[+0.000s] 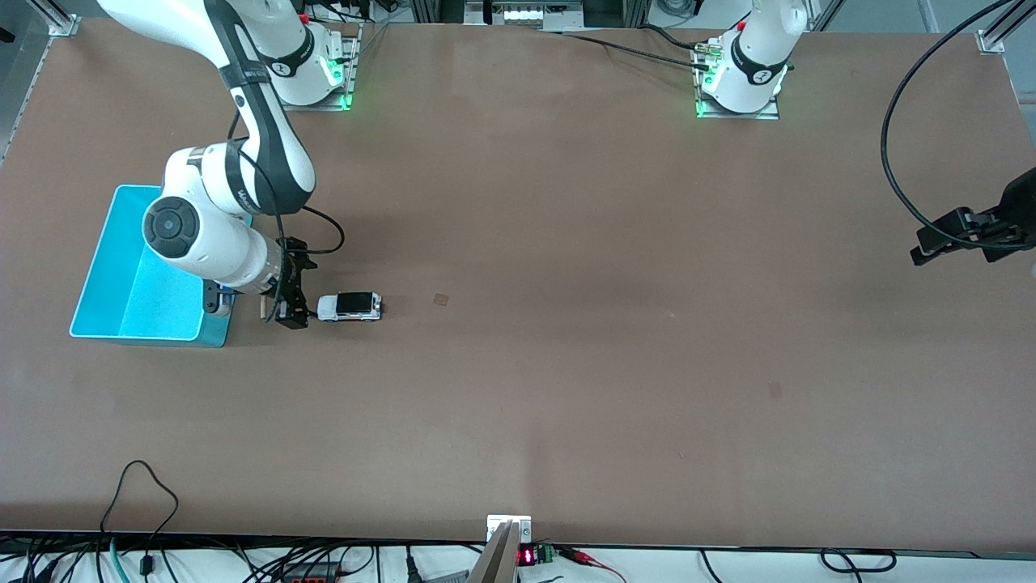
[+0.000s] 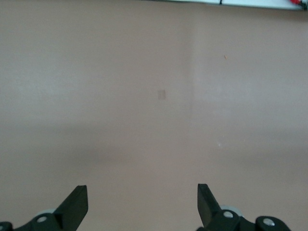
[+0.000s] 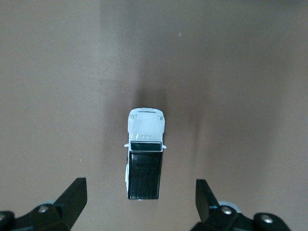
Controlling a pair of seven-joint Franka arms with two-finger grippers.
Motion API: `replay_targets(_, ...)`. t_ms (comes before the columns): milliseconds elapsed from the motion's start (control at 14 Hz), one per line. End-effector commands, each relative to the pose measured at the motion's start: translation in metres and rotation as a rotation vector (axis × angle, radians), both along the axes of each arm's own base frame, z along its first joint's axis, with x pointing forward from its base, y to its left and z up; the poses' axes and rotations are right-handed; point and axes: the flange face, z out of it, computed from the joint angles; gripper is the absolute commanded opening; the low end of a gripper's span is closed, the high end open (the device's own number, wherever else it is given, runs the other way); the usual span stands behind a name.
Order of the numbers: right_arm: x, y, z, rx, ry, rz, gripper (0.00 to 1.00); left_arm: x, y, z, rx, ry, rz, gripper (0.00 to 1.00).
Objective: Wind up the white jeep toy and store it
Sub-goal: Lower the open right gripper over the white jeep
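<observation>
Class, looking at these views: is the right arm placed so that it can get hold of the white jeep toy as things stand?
Probably yes. The right gripper hangs open just beside the white jeep toy, nothing lies between them, and the toy stands alone on the table.

The white jeep toy [image 1: 350, 307] is seen on the tabletop [image 1: 566, 324], apparently just beside the right gripper [image 1: 290, 312], near the turquoise bin [image 1: 105, 243].

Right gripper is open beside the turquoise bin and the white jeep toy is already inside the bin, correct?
Not quite. The white jeep toy stands on the table beside the turquoise bin, as the front view shows. The right gripper is open.
</observation>
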Motion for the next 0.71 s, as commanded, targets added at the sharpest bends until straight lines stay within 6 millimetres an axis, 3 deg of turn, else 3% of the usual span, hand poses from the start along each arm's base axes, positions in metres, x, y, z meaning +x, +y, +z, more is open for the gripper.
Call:
replay_targets(0,0.006,0.002,-0.021,0.003,-0.002,-0.054,1.0,-0.005,0.001,0.002,-0.016,0.024,-0.035,1.0)
replay_targets(357,0.006,0.012,-0.058,-0.019,-0.003,-0.029,1.0,-0.006,-0.003,0.002,-0.017,0.037,0.04,1.0)
replay_targets(643,0.005,0.015,-0.071,-0.027,-0.007,-0.009,1.0,-0.006,-0.003,0.002,-0.017,0.034,0.036,1.0)
